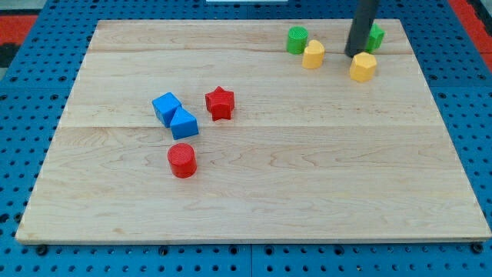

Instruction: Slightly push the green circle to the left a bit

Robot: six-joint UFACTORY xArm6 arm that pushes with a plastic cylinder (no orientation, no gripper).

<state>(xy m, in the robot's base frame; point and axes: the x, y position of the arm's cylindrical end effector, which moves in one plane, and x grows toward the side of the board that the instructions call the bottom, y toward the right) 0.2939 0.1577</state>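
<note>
The green circle [297,39] stands near the view's top, right of centre, on the wooden board [254,192]. A yellow block [313,55] touches or nearly touches it on its lower right. My tip [355,54] comes down at the view's top right, well to the right of the green circle, with the yellow block between them. A second green block [376,37] is partly hidden behind the rod. A yellow hexagon-like block [363,67] lies just below and right of my tip.
A red star [220,102] sits left of centre. Two blue blocks [166,106] [184,124] touch each other to its left. A red cylinder [182,160] lies below them. The board's top edge runs just behind the green blocks.
</note>
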